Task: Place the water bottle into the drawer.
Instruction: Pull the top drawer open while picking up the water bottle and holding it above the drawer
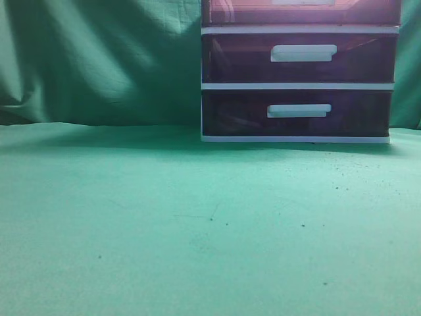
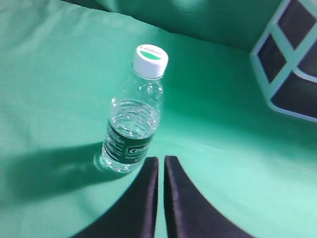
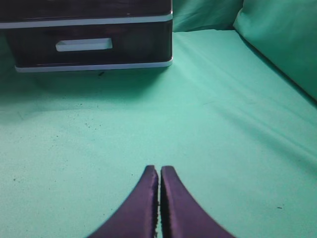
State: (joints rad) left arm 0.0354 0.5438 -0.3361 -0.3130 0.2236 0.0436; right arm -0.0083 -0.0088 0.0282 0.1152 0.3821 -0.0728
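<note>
A clear plastic water bottle (image 2: 132, 115) with a white cap (image 2: 150, 60) and a dark green label stands upright on the green cloth (image 2: 59, 89), seen only in the left wrist view, where it casts a shadow to the left. The left gripper (image 2: 161, 161) sits just beside the bottle's base, its 2 dark fingers (image 2: 141, 198) pressed together with only a thin slit between them, holding nothing. A corner of the white-framed cabinet (image 2: 292, 54) shows at the upper right of that view, well apart from the bottle. In the exterior view the cabinet (image 1: 299, 85) stands at the back of the cloth against a draped green backdrop (image 1: 99, 59), with 3 dark purple translucent drawers stacked; the top drawer (image 1: 301, 12) is cut off by the frame edge and looks flush with the 2 lower drawers (image 1: 299, 58), each with a white handle (image 1: 303, 52). The right gripper (image 3: 159, 171) hovers over bare cloth facing the cabinet's bottom drawer, well away from it, its fingers (image 3: 176, 203) likewise closed against each other and empty.
</note>
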